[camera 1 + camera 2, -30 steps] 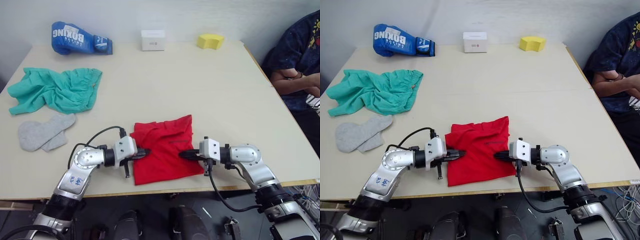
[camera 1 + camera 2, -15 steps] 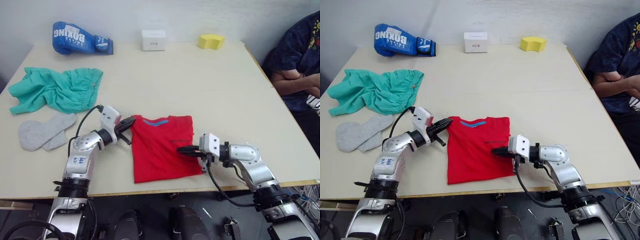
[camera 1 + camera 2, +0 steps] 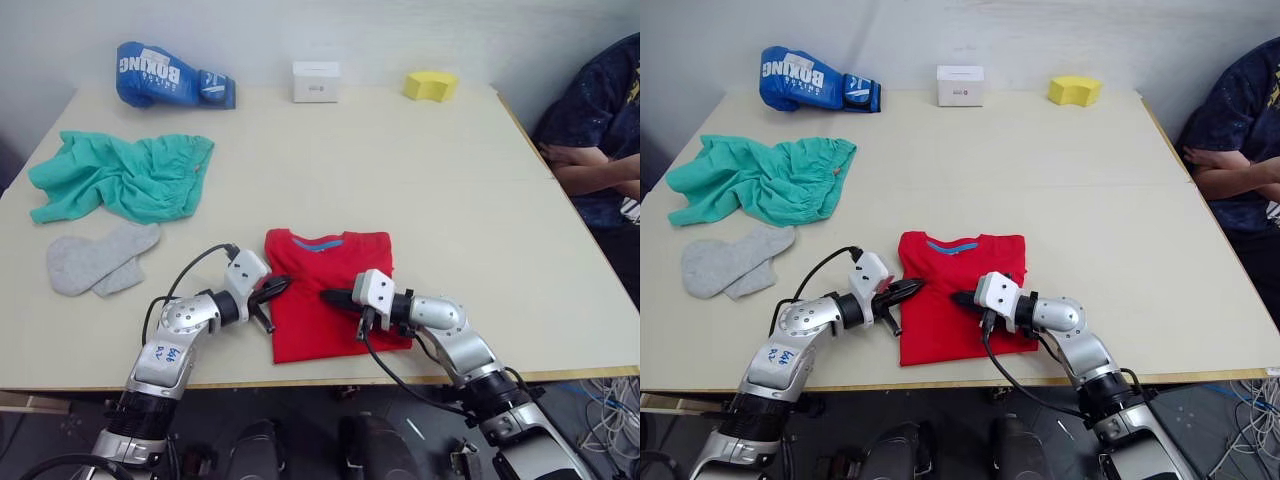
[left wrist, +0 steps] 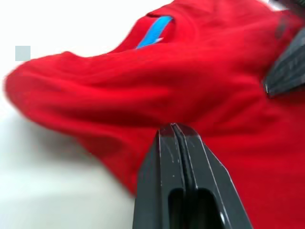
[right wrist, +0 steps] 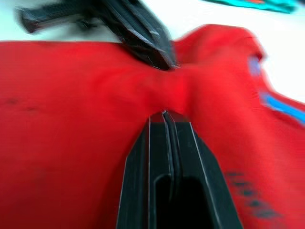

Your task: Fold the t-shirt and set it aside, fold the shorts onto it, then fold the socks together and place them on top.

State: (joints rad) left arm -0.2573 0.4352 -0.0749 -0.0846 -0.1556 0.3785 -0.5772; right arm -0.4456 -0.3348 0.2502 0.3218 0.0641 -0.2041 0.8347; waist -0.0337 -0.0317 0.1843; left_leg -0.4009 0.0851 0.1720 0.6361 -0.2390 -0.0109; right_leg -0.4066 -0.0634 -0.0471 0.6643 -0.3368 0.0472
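Note:
The red t-shirt (image 3: 335,270) lies folded near the table's front edge, its blue collar lining facing the far side. My left gripper (image 3: 284,286) is shut, with its tip (image 4: 174,126) against a raised ridge at the shirt's left edge. My right gripper (image 3: 325,296) is also shut and rests on the shirt's middle, pointing at the left one; the cloth puckers at its tip (image 5: 164,113). I see no cloth between either pair of fingers. The teal shorts (image 3: 120,175) lie crumpled at far left. The grey socks (image 3: 95,262) lie flat in front of them.
A blue boxing glove (image 3: 170,75), a white box (image 3: 316,81) and a yellow sponge (image 3: 432,84) line the table's far edge. A person (image 3: 600,140) sits beyond the right edge. Bare table (image 3: 450,200) stretches behind and right of the shirt.
The left gripper went from the shirt's left side up to the collar corner, then back to the mid left edge. The crumpled shirt flattened out, and the right gripper slid left onto its middle.

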